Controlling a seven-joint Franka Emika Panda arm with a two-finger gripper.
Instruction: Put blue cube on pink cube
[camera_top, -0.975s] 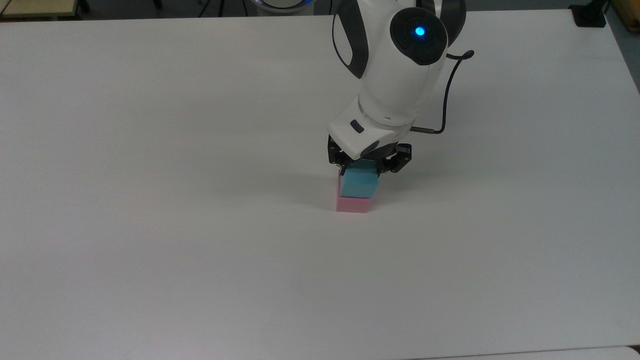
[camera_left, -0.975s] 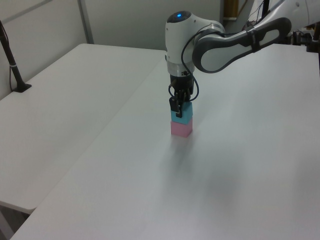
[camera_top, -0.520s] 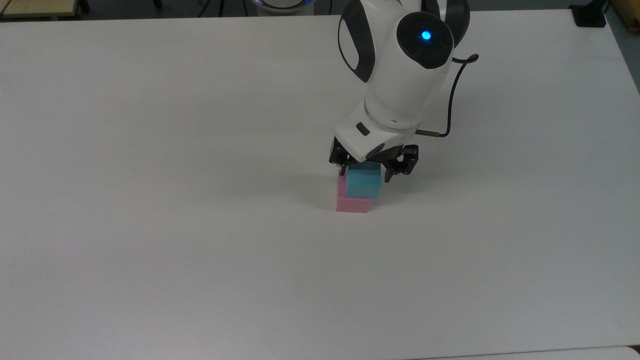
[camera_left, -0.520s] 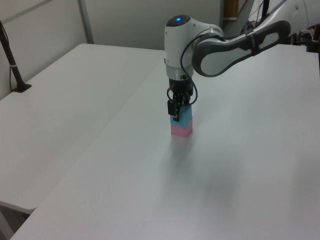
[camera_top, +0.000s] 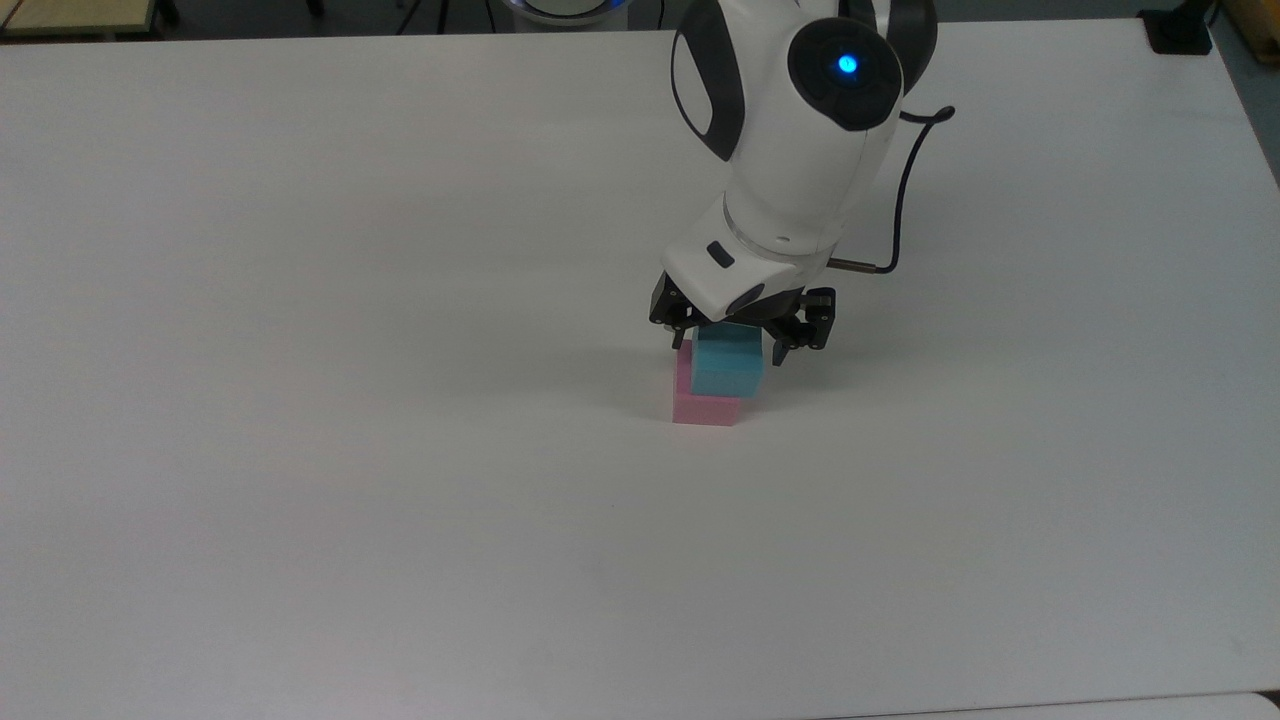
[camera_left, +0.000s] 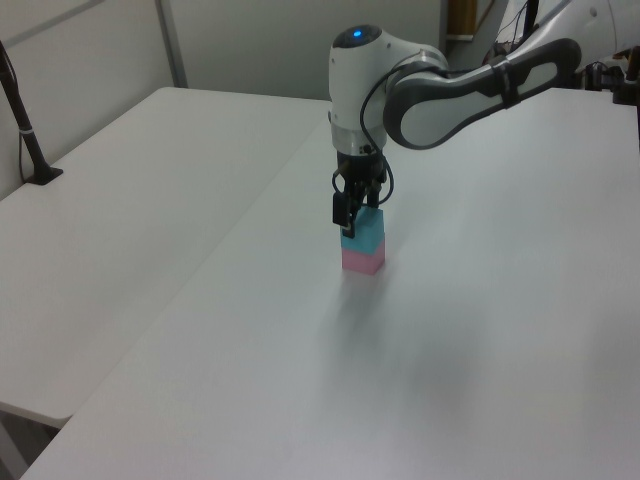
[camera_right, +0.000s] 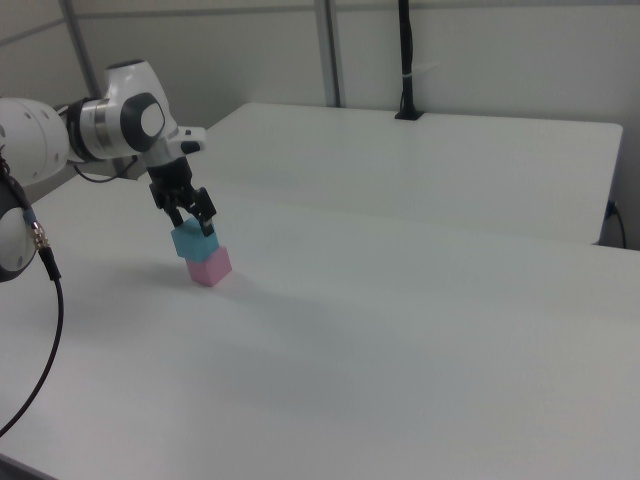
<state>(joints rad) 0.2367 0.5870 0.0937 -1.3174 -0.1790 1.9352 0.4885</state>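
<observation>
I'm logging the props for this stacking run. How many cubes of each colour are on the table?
Blue: 1, the blue cube, sitting on top.
Pink: 1, the pink cube, underneath it on the table.
Total: 2 cubes.

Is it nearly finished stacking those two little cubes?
Nearly. The blue cube already sits on the pink cube, offset a bit toward the top view's right. The gripper is open, its fingers straddling the top of the blue cube without pinching it. What looks left is to lift clear of the stack.
</observation>
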